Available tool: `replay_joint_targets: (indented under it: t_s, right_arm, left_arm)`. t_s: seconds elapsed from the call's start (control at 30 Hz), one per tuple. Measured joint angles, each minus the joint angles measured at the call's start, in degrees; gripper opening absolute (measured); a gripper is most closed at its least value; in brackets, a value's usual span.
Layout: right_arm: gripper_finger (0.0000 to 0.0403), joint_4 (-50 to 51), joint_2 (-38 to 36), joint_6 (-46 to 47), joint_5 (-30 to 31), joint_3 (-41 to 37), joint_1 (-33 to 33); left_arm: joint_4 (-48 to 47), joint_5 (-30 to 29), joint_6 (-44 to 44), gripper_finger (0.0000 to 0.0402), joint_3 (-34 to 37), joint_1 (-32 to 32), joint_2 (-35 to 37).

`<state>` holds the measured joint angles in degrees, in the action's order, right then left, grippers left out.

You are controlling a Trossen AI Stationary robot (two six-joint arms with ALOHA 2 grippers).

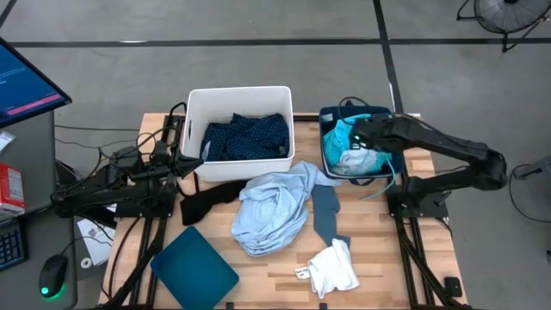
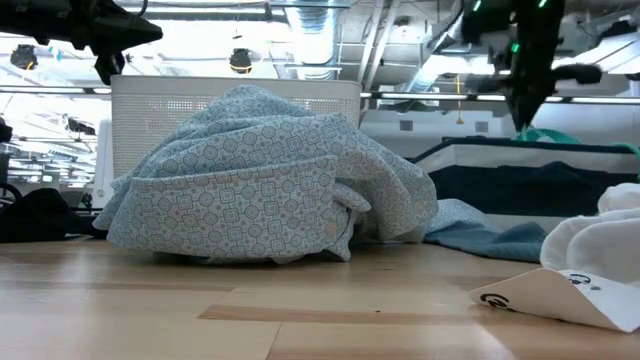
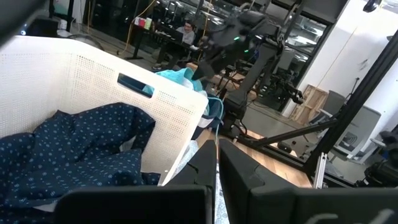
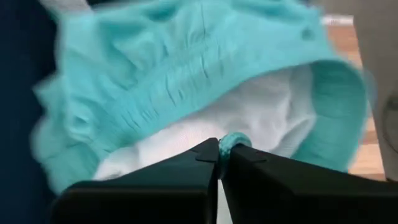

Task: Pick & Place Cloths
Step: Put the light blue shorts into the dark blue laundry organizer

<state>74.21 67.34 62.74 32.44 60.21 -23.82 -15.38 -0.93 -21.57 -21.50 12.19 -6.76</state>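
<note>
My right gripper is over the dark blue tub at the table's far right, shut on a turquoise cloth with a white inside. More aqua and white fabric lies in the tub. My left gripper is shut and holds nothing, beside the left wall of the white bin. A navy dotted cloth lies in that bin. On the table lie a pale blue cloth, a slate-grey cloth, a white cloth and a black cloth. My right gripper pinches the drawstring of the turquoise cloth between its two fingertips, coming from above. The rest of the cloth is bunched beyond the fingers over the tub. Whether it is clear of the fabric below, I cannot tell.
A flat dark teal square lies at the table's near left. The pale blue cloth stands as a tall heap in the middle. A tag of the white cloth lies near the front edge. Bare wood shows at the near right.
</note>
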Motion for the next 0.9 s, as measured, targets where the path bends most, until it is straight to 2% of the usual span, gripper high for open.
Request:
replay_joint_targets:
  t_s: [0.17, 0.27, 0.37, 0.47, 0.6, 0.73, 0.9]
  right_arm:
    - [0.0055, -2.50, 7.09, -1.88, -5.83, -2.60, -2.58]
    - [0.0101, -2.18, 11.67, -2.16, -8.20, -3.61, -3.09]
    - [0.0156, -2.09, 14.97, -6.18, -11.80, -3.59, -3.40]
    - [0.0214, -2.14, 16.00, -11.80, -14.51, -2.08, -2.75]
    - [0.0271, 0.16, 13.82, -14.63, -14.64, 2.43, -1.20]
    - [0.0295, 5.16, 10.35, -14.72, -14.64, 7.57, -0.18]
    - [0.0299, 14.65, 6.84, -10.68, -14.83, 10.27, 2.38]
  left_arm:
    - [0.00, 0.02, -0.17, 0.0001, 0.00, 0.00, 0.02]
    - [0.00, 0.03, -0.28, 0.0001, 0.00, 0.00, 0.01]
    - [0.00, 0.04, -0.30, 0.0001, 0.00, 0.00, 0.00]
    - [0.00, 0.07, -0.09, 0.0001, 0.00, -0.02, 0.00]
    - [-0.01, 0.09, 0.16, 0.0001, 0.00, -0.01, 0.00]
    - [-0.02, 0.11, 0.22, 0.0001, 0.00, 0.00, 0.00]
    - [-0.02, 0.24, 0.30, 0.0001, 0.00, 0.00, 0.00]
